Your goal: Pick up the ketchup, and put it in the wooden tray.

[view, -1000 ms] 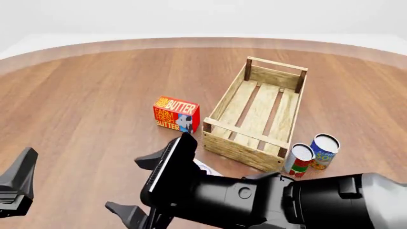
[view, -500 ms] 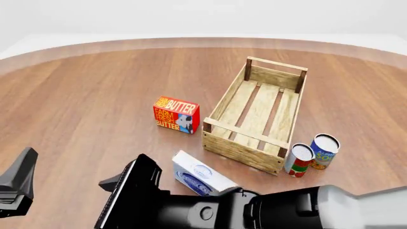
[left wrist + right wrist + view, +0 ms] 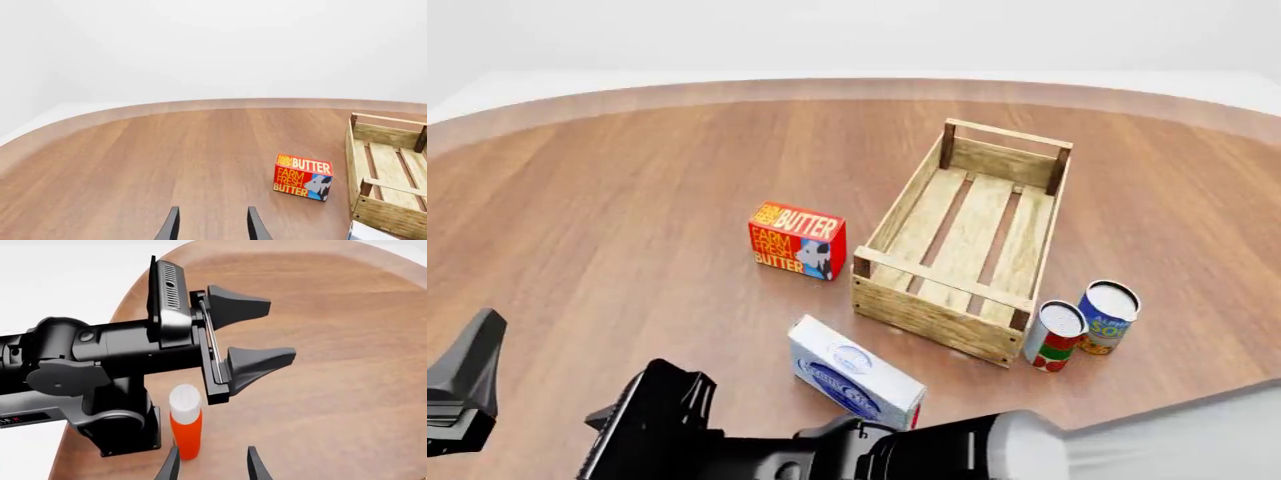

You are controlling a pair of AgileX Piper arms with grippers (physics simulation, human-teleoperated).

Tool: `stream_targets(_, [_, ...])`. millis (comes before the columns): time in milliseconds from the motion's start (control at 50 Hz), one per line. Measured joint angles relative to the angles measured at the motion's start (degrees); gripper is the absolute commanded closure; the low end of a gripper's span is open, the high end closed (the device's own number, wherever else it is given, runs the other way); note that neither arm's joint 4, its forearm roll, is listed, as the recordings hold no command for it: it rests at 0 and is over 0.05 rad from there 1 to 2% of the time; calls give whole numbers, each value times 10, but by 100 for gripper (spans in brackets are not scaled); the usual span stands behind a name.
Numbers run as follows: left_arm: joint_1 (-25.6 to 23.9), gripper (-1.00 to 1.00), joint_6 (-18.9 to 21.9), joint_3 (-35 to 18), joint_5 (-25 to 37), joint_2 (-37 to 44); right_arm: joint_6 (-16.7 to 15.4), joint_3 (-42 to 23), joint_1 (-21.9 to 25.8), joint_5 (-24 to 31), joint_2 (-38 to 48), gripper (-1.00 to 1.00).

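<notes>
The ketchup (image 3: 185,422), a slim orange-red bottle with a white cap, shows only in the right wrist view. It stands upright beside the base of the left arm (image 3: 100,375). My right gripper (image 3: 213,467) is open, and the bottle is just ahead of one fingertip (image 3: 173,467), with nothing between the fingers. My left gripper (image 3: 212,229) is open and empty over bare table; the right wrist view shows its spread fingers (image 3: 257,357). The wooden tray (image 3: 897,218) is a light-wood crate on the right, with nothing in it. The front view does not show the bottle.
A red butter box (image 3: 797,240) stands left of the crate. A white and blue carton (image 3: 854,372) lies in front of it. Two cans (image 3: 1054,335) (image 3: 1108,315) stand at the crate's near right corner. My right arm (image 3: 868,450) crosses the bottom of the front view.
My right arm has swung left and lower across the front view, uncovering the white and blue carton. The left gripper and the table objects have not moved.
</notes>
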Motion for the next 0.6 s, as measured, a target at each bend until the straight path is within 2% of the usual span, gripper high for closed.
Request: stream_targets(600, [0, -100, 0, 0, 0, 0, 2, -78, 33, 26, 82, -100])
